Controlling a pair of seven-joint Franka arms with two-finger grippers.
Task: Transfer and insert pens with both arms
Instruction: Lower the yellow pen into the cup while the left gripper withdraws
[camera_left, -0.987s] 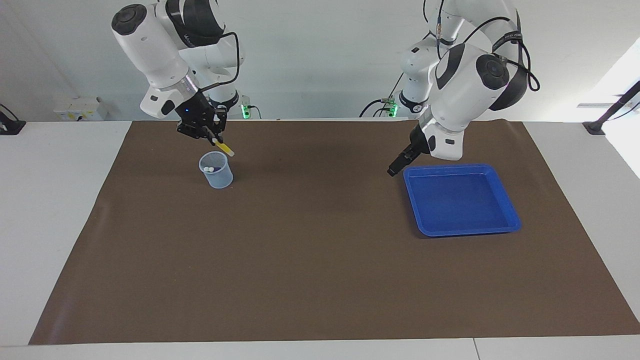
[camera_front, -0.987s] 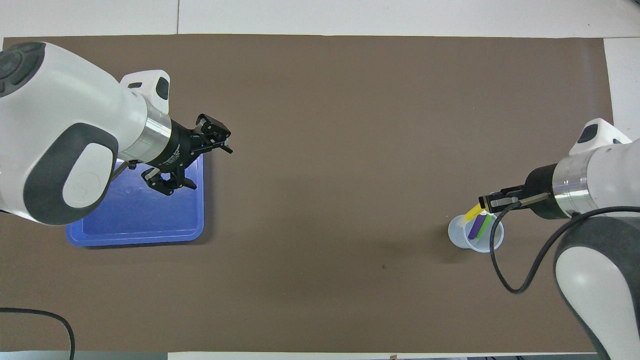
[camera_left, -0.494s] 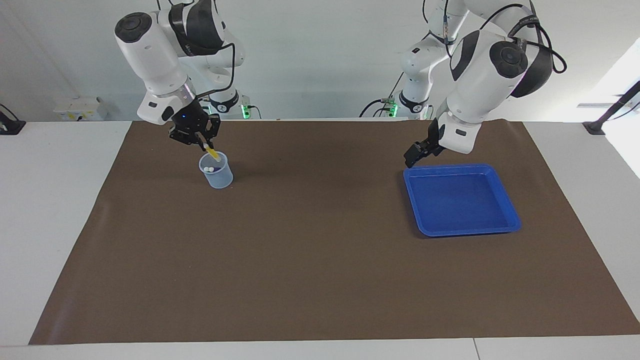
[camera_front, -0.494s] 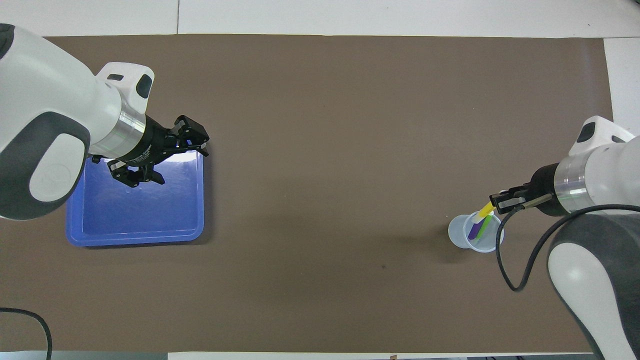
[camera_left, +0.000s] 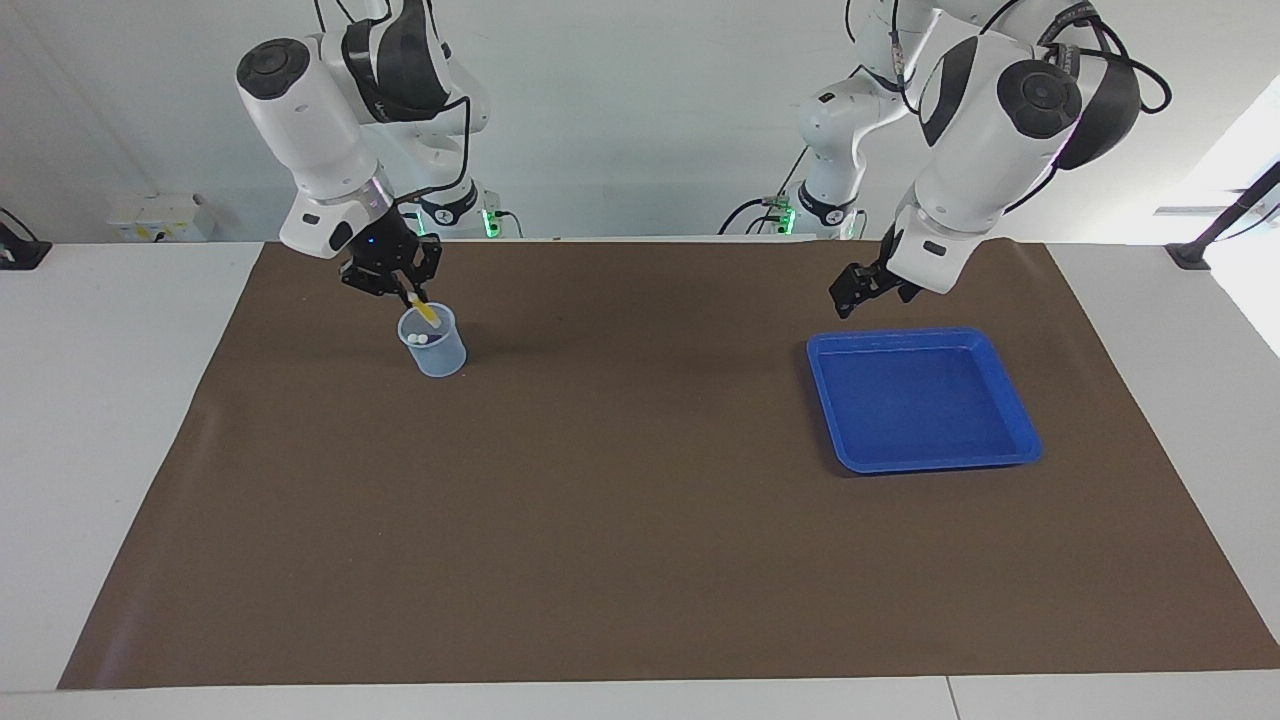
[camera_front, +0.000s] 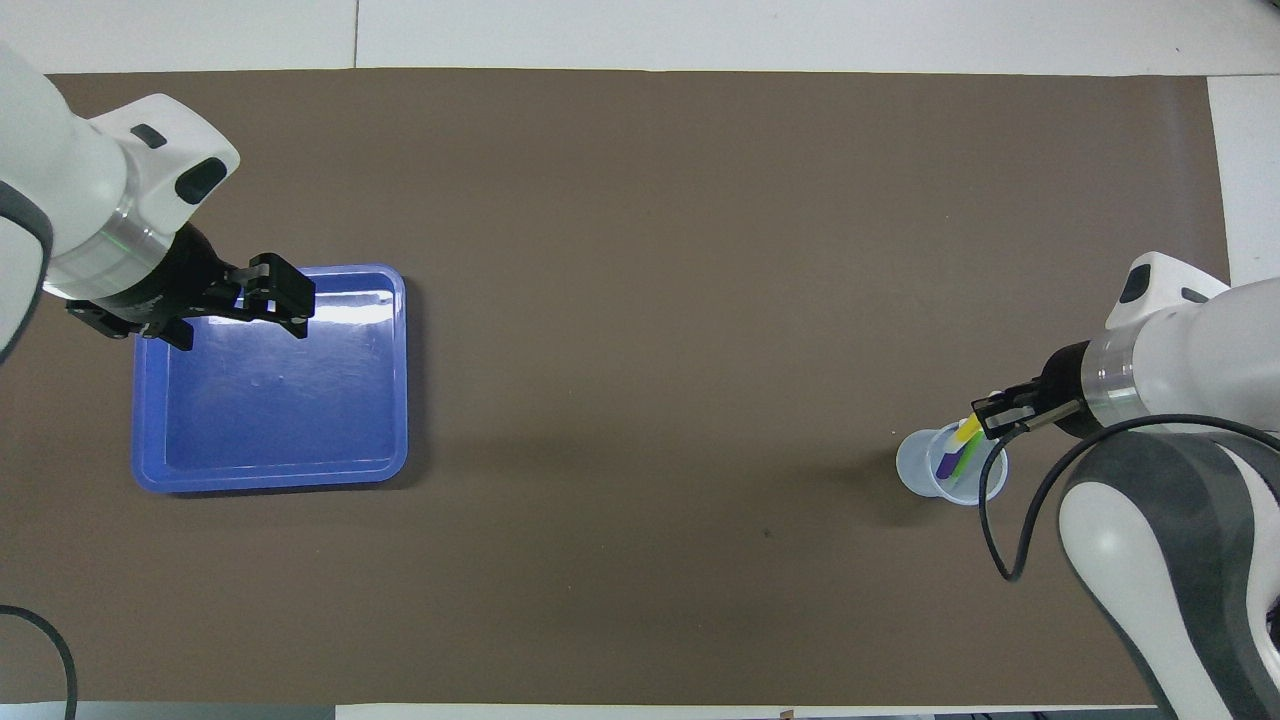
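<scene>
A brown mat (camera_left: 640, 520) is spread over a white table, and 2 white robot arms are seen at its edge nearest the robots. The right gripper (camera_left: 408, 292) is held just above a clear plastic cup (camera_left: 434, 345) that stands on the mat toward the right arm's end of the table. Its fingertips are pinched together on the upper end of the yellow pen (camera_left: 427, 311), which is tilted with its lower end already inside the cup's mouth. The pen is gripped high, probably so that the fingers are kept clear of the rim as it is lowered. In the overhead view, the purple pen (camera_front: 947, 462) and the green pen (camera_front: 965, 461) are shown leaning inside the cup, so 2 of 3 pens are judged inserted and the last is partly in.

The left gripper (camera_left: 868, 285) is raised over the blue tray (camera_left: 925, 458), with its fingers spread wide and nothing held. The tray, toward the left arm's end of the table, is seen without pens in it. This arm is moving.

The cup is narrow and light, and little room is left beside the 2 pens inside, so a knock against the rim could tip it. Wide bare mat is left between cup and tray.
</scene>
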